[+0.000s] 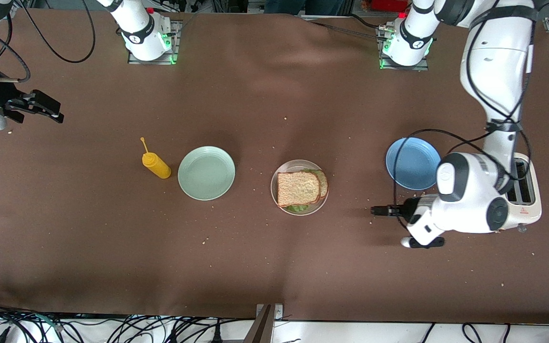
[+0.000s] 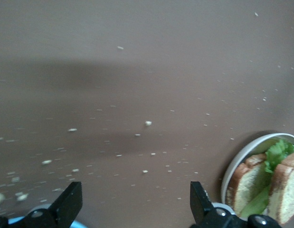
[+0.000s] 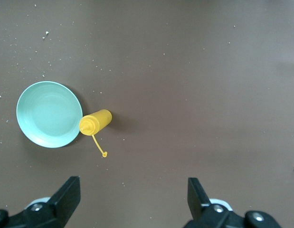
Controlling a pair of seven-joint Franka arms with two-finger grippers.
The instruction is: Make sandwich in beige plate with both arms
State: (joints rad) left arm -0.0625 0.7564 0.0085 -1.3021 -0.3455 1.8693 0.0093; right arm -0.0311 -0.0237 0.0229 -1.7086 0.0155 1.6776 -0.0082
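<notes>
The sandwich (image 1: pixel 301 188) sits assembled on the beige plate (image 1: pixel 279 200) at mid-table, so the job looks finished, with the empty left gripper (image 1: pixel 378 210) at its three o'clock and the right gripper (image 1: pixel 36 108) at ten o'clock, both spread wide.

Left gripper (image 2: pixel 132 206) open, black fingers (image 2: pixel 68 202) spread wide over crumb-strewn brown tablecloth (image 2: pixel 137 71), holding nothing. At frame edge: round pale beige plate (image 2: pixel 232 168) carrying brown toast sandwich (image 2: pixel 279 190), ruffled green lettuce (image 2: pixel 279 152) poking out between slices.
</notes>
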